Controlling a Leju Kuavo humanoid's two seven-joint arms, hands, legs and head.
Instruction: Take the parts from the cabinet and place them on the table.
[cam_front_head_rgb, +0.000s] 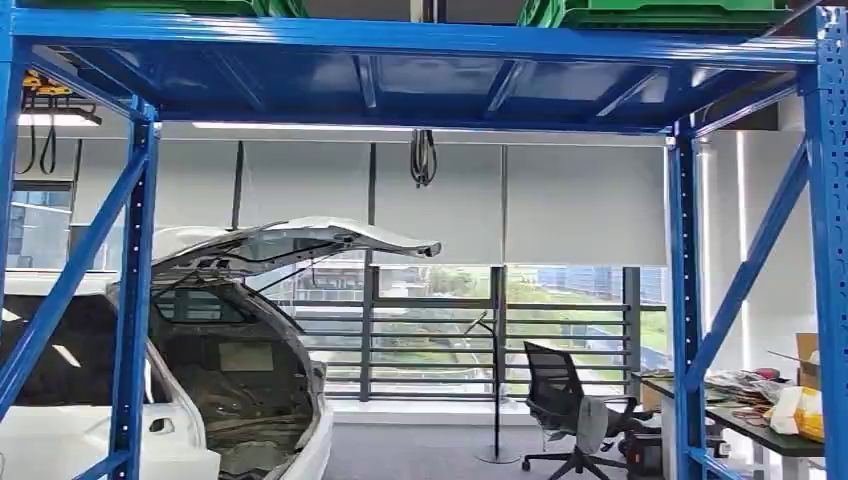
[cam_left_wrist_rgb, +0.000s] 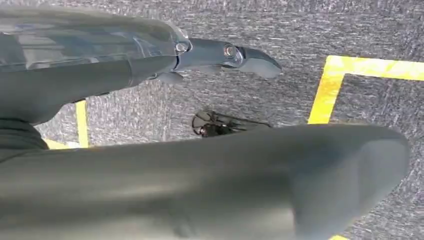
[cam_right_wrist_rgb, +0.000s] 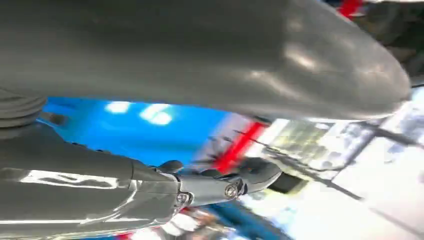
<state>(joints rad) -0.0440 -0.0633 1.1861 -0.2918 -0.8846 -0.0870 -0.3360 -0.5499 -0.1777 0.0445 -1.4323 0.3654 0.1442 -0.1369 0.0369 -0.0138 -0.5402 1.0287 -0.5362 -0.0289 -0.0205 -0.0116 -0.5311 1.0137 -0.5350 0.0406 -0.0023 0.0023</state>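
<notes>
The blue steel rack fills the head view, with its shelf overhead and its posts at both sides. Green bins stand on top of that shelf, cut off by the picture's upper edge. No loose part can be made out. My left hand hangs over grey carpet, its thumb and a dark finger spread apart with nothing between them. My right hand is near blurred blue metal. Its thumb and a finger are also apart and hold nothing.
Through the rack stands a white car with its hatch raised at the left. A black office chair and a cluttered table are at the right. Yellow tape lines mark the carpet under my left hand.
</notes>
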